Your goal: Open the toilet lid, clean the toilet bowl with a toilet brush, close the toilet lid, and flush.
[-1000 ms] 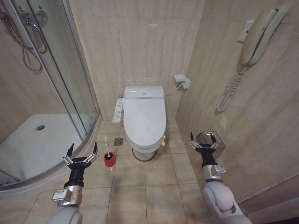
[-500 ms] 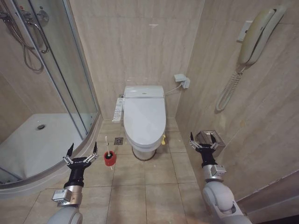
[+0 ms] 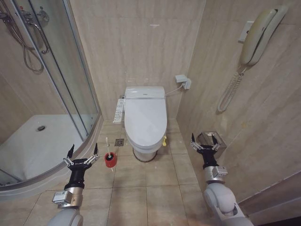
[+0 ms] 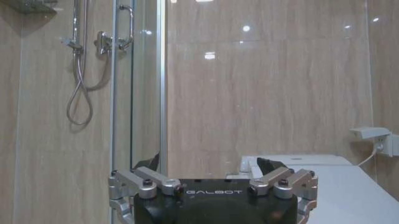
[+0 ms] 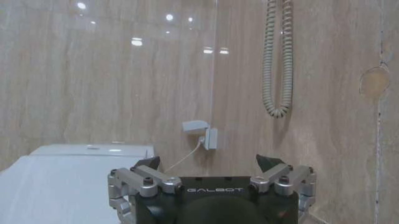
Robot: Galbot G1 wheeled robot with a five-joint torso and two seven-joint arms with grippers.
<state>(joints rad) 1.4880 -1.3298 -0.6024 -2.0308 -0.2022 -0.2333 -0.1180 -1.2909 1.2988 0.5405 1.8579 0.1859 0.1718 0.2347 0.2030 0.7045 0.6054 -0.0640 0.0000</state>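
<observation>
Head view: toilet brush [image 3: 107, 145] seemingly stands in red holder cup [image 3: 110, 160]; left pincer [image 3: 83, 152] and right pincer [image 3: 204, 140] spread.

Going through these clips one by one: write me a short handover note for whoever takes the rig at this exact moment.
Left gripper: jaws open, empty, raised low on the left, near the shower tray.
Right gripper: jaws open, empty, raised low on the right by the wall.
Toilet lid: shut, covering the toilet bowl.
Toilet brush: standing in its red holder cup on the floor, left of the toilet and beside the left gripper.
Done: nothing visible.
Left: open the lid, scrub the bowl, close the lid, flush.
</observation>
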